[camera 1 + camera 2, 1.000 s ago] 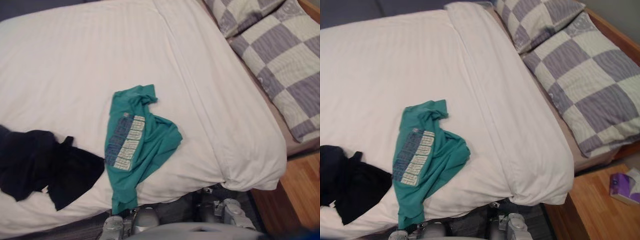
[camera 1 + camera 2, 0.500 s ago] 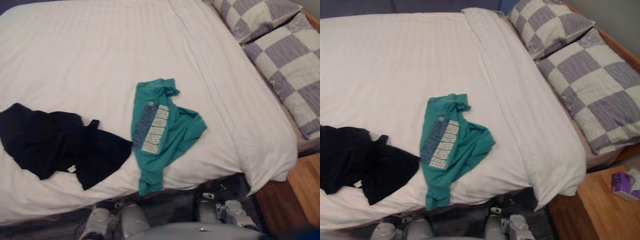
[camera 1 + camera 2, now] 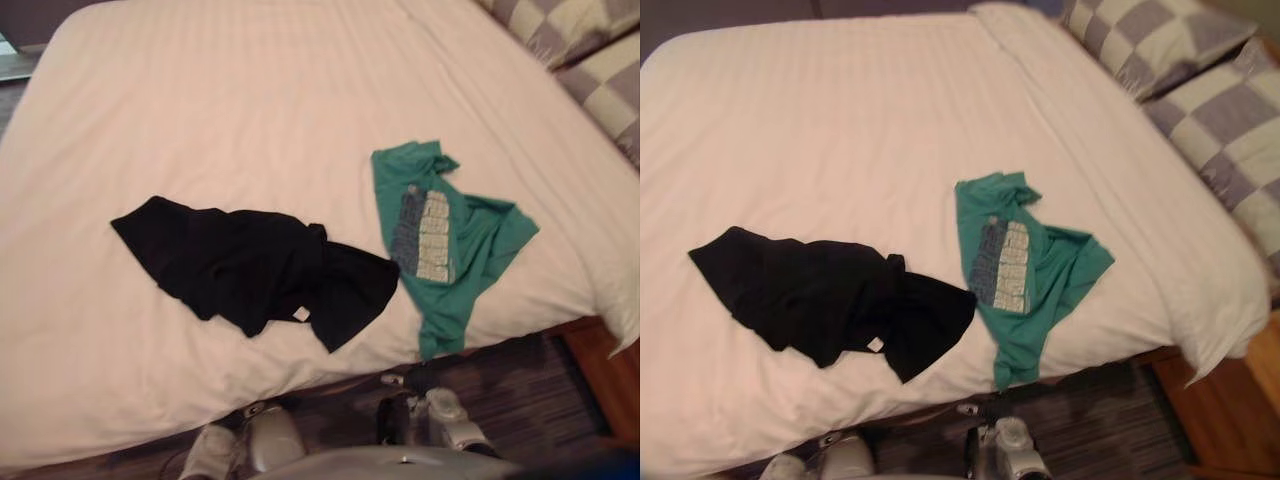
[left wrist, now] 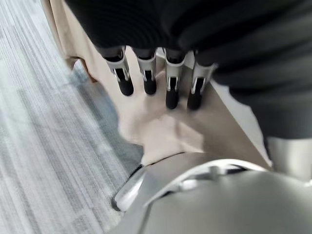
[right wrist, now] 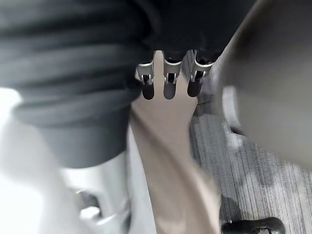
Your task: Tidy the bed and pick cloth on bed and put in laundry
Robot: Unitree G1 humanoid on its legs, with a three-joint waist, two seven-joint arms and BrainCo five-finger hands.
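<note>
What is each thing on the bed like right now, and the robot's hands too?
Black cloth: crumpled, lying on the duvet.
Green T-shirt: crumpled, one end hanging over the duvet's edge.
White duvet: spread fairly smooth.
Checked pillows: lying side by side.
Left hand: open, holding nothing.
Right hand: open, holding nothing.

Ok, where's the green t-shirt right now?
In the left eye view, the green t-shirt lies on the white duvet near its front edge, right of centre, beside the black garment.
</note>
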